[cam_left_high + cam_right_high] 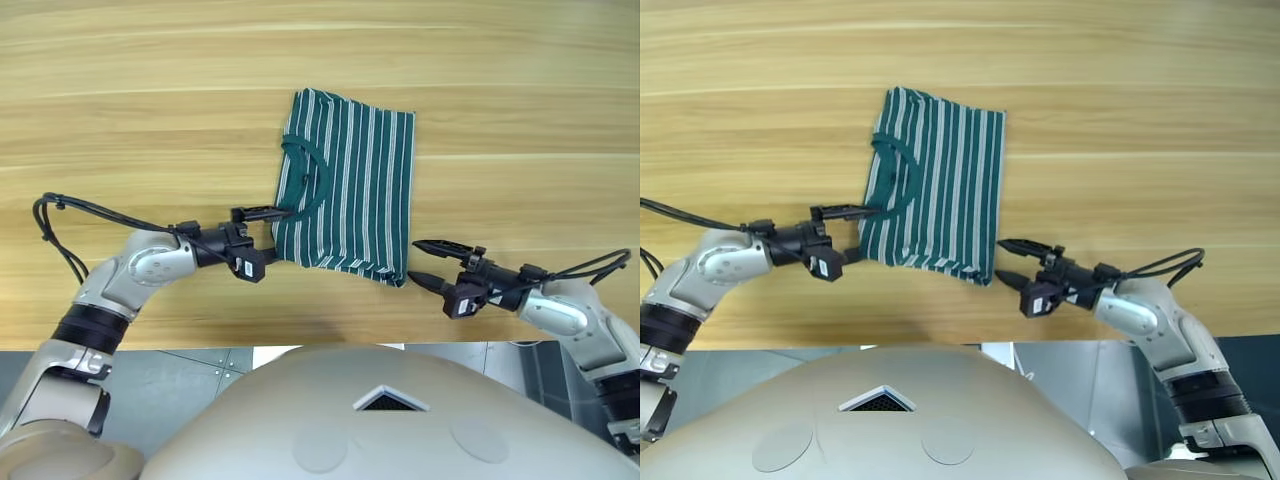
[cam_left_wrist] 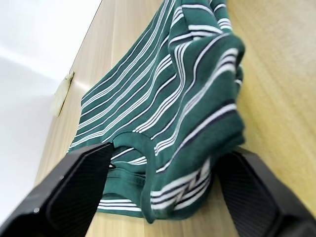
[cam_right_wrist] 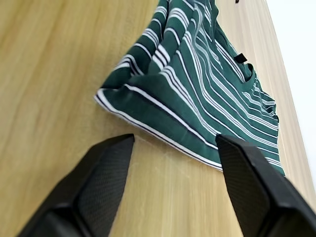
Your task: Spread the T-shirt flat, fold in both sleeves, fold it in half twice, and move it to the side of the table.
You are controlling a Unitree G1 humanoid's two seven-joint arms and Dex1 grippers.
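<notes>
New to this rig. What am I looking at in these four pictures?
This is a humanoid robot with two arms, each ending in a two-finger gripper. The two wide pictures come from a stereo camera in its head, looking down over the arms, so both show the same scene. The two close pictures come from cameras on the wrists, each looking out along its own gripper. On the wooden table lies a green striped T-shirt, folded into a narrow stack. The left gripper is open and straddles the T-shirt's near left edge. The right gripper is also open, just short of the near right corner and not touching it. Nothing is clamped.
</notes>
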